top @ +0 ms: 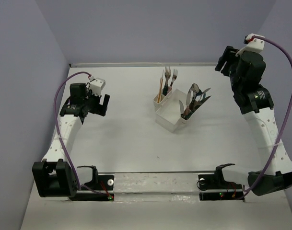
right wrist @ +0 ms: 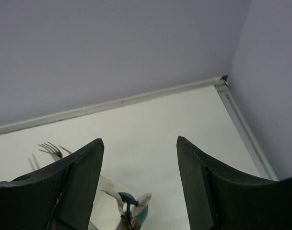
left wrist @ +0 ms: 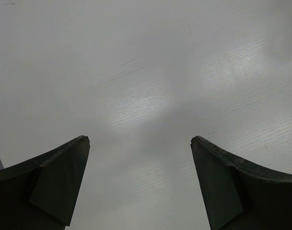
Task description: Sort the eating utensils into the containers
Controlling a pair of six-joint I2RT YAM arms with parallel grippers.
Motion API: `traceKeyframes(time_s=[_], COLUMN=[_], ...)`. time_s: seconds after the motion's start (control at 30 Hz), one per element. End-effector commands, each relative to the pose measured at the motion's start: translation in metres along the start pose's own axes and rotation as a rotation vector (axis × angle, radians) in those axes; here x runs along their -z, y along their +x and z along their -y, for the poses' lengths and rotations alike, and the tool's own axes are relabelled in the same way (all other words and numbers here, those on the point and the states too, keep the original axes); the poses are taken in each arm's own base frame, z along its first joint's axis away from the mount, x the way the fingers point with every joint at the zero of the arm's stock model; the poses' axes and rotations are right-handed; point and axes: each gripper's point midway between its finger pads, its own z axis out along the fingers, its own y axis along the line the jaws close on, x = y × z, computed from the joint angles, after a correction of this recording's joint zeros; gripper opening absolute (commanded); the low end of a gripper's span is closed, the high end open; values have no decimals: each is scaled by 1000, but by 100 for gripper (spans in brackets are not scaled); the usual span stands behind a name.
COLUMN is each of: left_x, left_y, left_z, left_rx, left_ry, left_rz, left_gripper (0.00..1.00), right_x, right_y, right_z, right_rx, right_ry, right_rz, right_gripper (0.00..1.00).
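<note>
1. Arm bases (top: 52, 178) stand at the near edge of the bench (top: 126, 143), one at each near corner.
2. On the left side, a little farther in, the left gripper (top: 104, 101) hangs over bare bench. In the left wrist view its two dark fingers (left wrist: 59, 177) are spread wide. Nothing is between them, and only the pale bench surface shows in the gap.
3. Past the middle of the bench, the white caddy (top: 169, 122) sits at a slant, well apart from both grippers.
4. In its right-hand end slot, a bunch of knives and spoons (top: 193, 101) leans outward to the right. The right wrist view catches a teal spoon (right wrist: 142, 213) in this bunch, beside a dark handle.
5. In its far-left end slot, the forks (top: 170, 74) stand nearly upright with tines up. The thin orange and white chopsticks (top: 160, 91) are just beside them in the same slot.
6. Farther back on the right, the right gripper (top: 223, 61) is raised well above the bench. It is to the right of the caddy and tipped toward the far wall. Its fingers (right wrist: 203, 191) are parted wide and hold nothing. Between them are the tops of some utensils and part of the caddy against the bench, with the seam at the foot of the wall and the lavender back wall (right wrist: 117, 43) beyond the fingertips.
</note>
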Motion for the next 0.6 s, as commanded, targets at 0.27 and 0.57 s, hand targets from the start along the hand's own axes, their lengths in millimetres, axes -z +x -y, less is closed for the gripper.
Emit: traceKeyframes(time_s=[0.27,0.57], left_x=[7,10], left_y=[3,22], left_z=[-11,-13], left_rx=[-1,3], left_ry=[-46,-77], left_rz=[36,21], left_gripper=[99,99], right_x=[-2,-9], right_y=[159,246], right_z=[110,165], right_rx=[-305,-313], right_ry=[61,397], right_rz=[-529,-698], right_gripper=[76,84])
